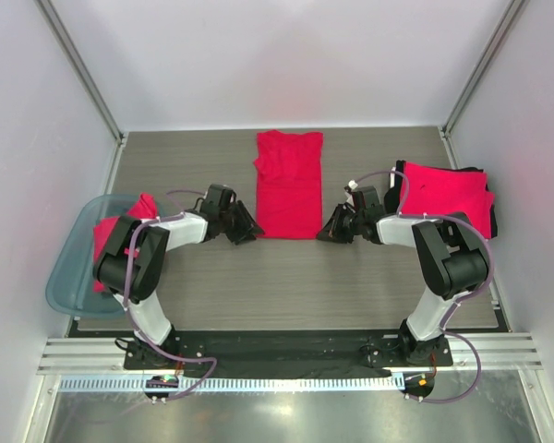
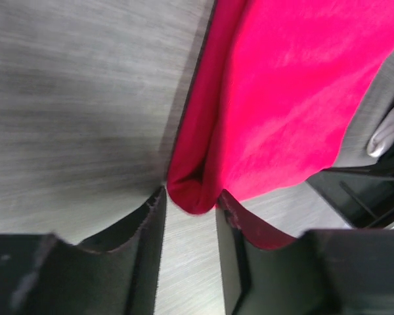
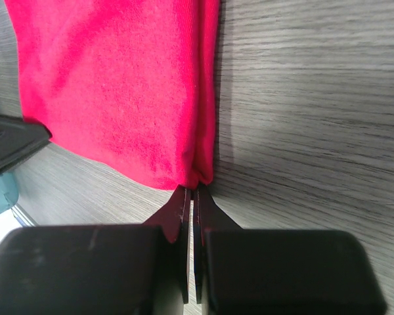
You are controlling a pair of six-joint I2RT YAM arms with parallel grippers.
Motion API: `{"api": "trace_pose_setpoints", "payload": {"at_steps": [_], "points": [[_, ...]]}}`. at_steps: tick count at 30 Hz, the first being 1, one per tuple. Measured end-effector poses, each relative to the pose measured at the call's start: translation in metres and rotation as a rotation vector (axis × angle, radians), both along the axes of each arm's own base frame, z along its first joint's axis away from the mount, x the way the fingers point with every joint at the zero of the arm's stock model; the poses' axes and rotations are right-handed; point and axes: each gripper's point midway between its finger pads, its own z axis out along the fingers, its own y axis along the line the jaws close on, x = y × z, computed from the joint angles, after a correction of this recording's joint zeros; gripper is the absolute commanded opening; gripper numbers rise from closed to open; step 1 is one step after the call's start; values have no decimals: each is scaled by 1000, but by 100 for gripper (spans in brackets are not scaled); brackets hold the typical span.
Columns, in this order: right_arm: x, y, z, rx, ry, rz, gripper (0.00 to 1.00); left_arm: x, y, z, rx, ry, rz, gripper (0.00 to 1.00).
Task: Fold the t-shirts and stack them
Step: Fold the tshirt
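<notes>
Bright, even, diffuse light from above; top cam sharp, wrist cams soft up close.
Top cam: short soft shadows under arms; faint pink cast on back wall [image 1: 286, 83] at 12 o'clock, over the flat t-shirt [image 1: 289, 189]; glare on metal plate [image 1: 286, 420] at 6. L wrist: table [image 2: 72, 98] smeared w/ blur at 9–11, red oversaturated, left gripper [image 2: 192, 197] out of focus at 6. R wrist: wood grain crisp at 3, dark shadow along cloth edge, right gripper [image 3: 190, 190] soft at 6.
</notes>
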Motion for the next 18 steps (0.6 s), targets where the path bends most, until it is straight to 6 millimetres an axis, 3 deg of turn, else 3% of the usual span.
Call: {"api": "trace_pose_setpoints", "payload": {"at_steps": [5,7,8,9,10,18], "points": [[0,0,0,0,-1,0,1,11,-6,-1,-55,-17,17,34],[0,0,0,0,-1,1,1,15,-9,-1,-75,-25,19,27],[0,0,0,0,-1,0,1,16,-10,-2,-82,-25,22,23],[0,0,0,0,-1,1,1,17,-11,-3,-89,-25,25,6],[0,0,0,0,-1,1,1,18,-11,-4,-94,-24,29,0],[-2,-2,4,-6,1,-2,1,11,-5,-6,-91,-45,34,0]]}}
